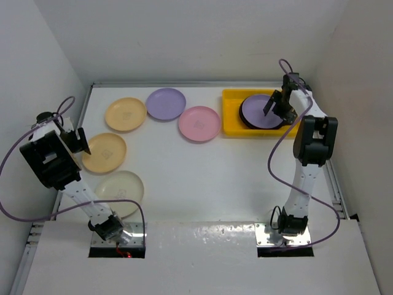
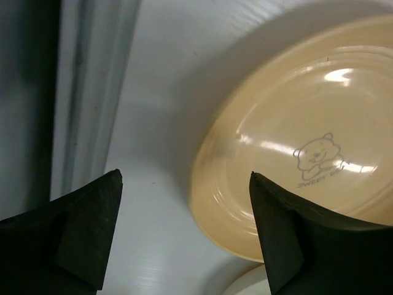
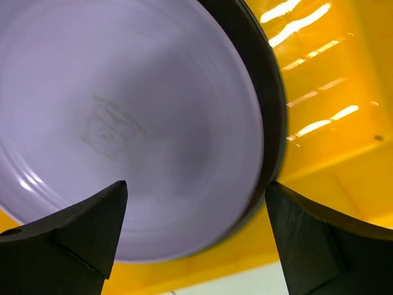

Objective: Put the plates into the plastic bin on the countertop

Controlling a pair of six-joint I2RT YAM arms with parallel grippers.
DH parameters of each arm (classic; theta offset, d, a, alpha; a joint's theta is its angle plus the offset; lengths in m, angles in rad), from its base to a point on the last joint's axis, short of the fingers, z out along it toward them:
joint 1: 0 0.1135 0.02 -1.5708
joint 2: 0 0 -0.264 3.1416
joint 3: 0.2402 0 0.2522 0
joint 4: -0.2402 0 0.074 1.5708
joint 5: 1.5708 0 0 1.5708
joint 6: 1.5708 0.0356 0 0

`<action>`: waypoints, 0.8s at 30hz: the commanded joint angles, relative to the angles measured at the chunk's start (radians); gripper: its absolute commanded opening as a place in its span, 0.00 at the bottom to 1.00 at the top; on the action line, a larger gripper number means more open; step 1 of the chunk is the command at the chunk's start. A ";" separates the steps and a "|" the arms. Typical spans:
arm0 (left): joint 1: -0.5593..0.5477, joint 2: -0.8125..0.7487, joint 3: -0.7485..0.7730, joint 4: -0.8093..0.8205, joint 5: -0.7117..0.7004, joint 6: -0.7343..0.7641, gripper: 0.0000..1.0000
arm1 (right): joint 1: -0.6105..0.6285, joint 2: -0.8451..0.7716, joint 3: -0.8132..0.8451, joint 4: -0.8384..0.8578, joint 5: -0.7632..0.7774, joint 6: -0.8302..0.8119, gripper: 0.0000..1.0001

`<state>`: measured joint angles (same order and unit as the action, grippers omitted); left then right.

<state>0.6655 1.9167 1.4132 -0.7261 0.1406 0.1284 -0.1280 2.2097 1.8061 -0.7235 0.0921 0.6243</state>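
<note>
The left tool (image 1: 80, 141) is standing wide open and holding nothing, at the left side of the white glossy surface (image 1: 184, 178). The peach-yellow round plastic plate (image 1: 104, 152) is lying just to its right in the overhead view, flat and face up, with a bear print showing in its well. Being round, it is offering no long axis — what counts is its near rim. In the left wrist view that rim is running between the two dark fingers, one over bare surface and the other over the plate's edge. How high the tool is sitting above the rim I cannot tell.

The right tool (image 3: 196, 184) is also gaping wide and gripping nothing, hovering in the upper right of the overhead view over the bright yellow rectangular plastic bin (image 1: 232, 117). Inside it a lilac round plate (image 3: 135, 123) is lying face up on a dark-rimmed plate (image 3: 272, 104).

Outside the bin are also lying a second peach-yellow plate (image 1: 125, 114), a second lilac plate (image 1: 166, 103), a pink plate (image 1: 199, 123) and a cream plate (image 1: 120, 187). The left arm is nearer the plates at the left — the coming move is probably closing on that rim and carrying the plate back toward the second peach-yellow one.
</note>
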 commanded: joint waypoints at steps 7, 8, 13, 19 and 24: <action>-0.017 0.082 -0.069 -0.009 0.108 0.121 0.32 | 0.118 -0.274 -0.054 -0.057 0.187 -0.181 0.93; -0.029 0.091 -0.050 -0.019 0.144 0.131 0.21 | 0.154 -0.287 -0.066 -0.051 0.204 -0.202 0.94; -0.040 -0.054 0.048 -0.070 0.232 0.163 0.00 | 0.324 -0.390 -0.117 -0.002 0.163 -0.279 1.00; -0.196 -0.244 0.288 -0.159 0.382 0.229 0.00 | 0.517 -0.383 -0.044 0.028 -0.020 -0.313 0.75; -0.441 -0.248 0.401 -0.200 0.401 0.163 0.00 | 0.706 -0.338 0.105 0.153 -0.080 -0.305 0.69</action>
<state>0.3367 1.6840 1.7786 -0.8536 0.4458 0.3233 0.5098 1.8729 1.8053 -0.6971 0.0784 0.3305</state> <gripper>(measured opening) 0.003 0.658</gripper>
